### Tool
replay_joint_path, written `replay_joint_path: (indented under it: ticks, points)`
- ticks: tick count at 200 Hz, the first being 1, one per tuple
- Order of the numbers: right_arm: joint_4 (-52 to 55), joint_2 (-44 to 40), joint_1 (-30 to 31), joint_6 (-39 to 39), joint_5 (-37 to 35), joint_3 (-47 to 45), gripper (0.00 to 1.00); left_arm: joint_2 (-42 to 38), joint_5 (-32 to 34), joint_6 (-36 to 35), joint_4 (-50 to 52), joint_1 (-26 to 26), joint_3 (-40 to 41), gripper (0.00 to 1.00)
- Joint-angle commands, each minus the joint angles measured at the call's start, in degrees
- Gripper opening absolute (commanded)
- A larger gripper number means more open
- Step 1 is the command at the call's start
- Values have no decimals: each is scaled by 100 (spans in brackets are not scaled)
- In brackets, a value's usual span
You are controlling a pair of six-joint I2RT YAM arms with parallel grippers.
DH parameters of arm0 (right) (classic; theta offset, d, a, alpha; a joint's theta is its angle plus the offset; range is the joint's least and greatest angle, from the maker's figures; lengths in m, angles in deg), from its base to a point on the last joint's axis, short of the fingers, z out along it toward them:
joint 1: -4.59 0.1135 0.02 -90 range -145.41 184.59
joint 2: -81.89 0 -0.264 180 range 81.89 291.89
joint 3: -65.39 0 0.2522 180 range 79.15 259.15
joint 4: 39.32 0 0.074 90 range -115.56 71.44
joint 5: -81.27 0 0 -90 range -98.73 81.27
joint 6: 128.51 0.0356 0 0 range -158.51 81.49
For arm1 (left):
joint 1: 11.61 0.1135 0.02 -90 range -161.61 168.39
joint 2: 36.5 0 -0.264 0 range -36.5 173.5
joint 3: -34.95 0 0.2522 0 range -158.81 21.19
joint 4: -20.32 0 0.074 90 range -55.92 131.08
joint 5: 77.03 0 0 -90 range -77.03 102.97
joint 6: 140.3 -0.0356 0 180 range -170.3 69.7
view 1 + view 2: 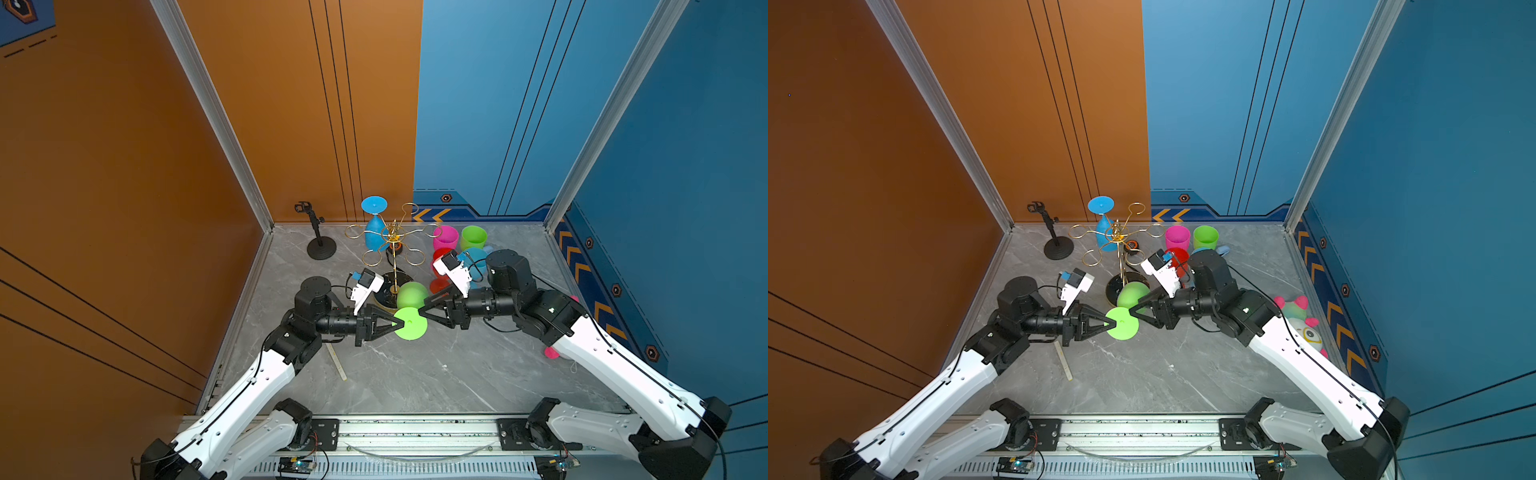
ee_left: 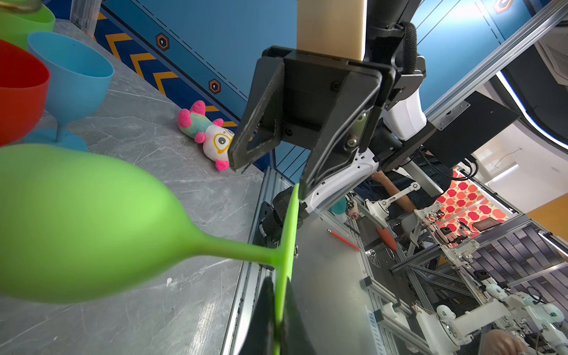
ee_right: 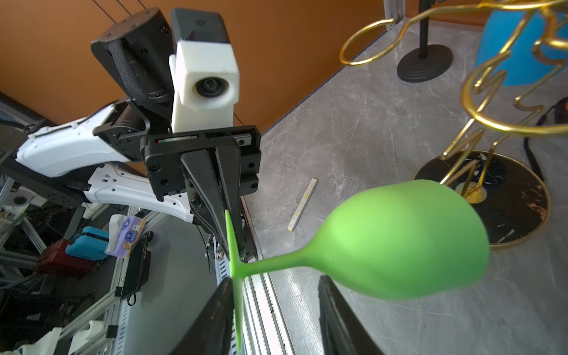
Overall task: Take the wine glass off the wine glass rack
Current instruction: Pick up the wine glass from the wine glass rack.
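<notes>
Wine glass, green, judged light and slightly soft, is held level just near of the wine glass rack, its thin foot pinched by the left gripper, the right gripper spread; the stem is judged a surer hold

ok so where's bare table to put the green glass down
Bare: front middle of the table, between the pale strip, the right arm and the front rail. Crowded: the back, around the wine glass rack and the cups.
</notes>
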Motion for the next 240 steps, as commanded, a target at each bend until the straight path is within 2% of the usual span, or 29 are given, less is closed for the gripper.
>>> replay_joint_path:
  ticks: [1, 30, 48, 60, 78, 97, 119, 176, 240]
  points:
    - [53, -321, -346, 174, -168, -146, 52, -35, -303, -115, -142, -85, 1, 0]
    - [89, -468, -850, 487, -208, -300, 68, -120, -76, -328, -141, -164, 140, 0]
    - [200, -423, -1132, 662, -312, -356, 73, -292, 176, -606, -121, -294, 287, 0]
    - [326, -328, -1291, 761, -390, -349, 74, -465, 437, -964, 68, -399, 377, 0]
    - [525, -137, -1461, 868, -526, -317, 75, -736, 995, -1877, 778, -617, 371, 0]
    - [629, 17, -1511, 926, -646, -294, 75, -928, 1821, -2896, 1819, -988, 268, 0]
    - [657, 178, -1496, 1005, -643, -243, 76, -985, 2884, -3756, 2385, -1542, 298, 0]
    - [850, 466, -1455, 1000, -602, -29, 79, -944, 4878, -5051, 2435, -2869, 579, 0]
    - [1015, 824, -1329, 939, -614, 284, 76, -1013, 6645, -6038, 2225, -3753, 808, 0]
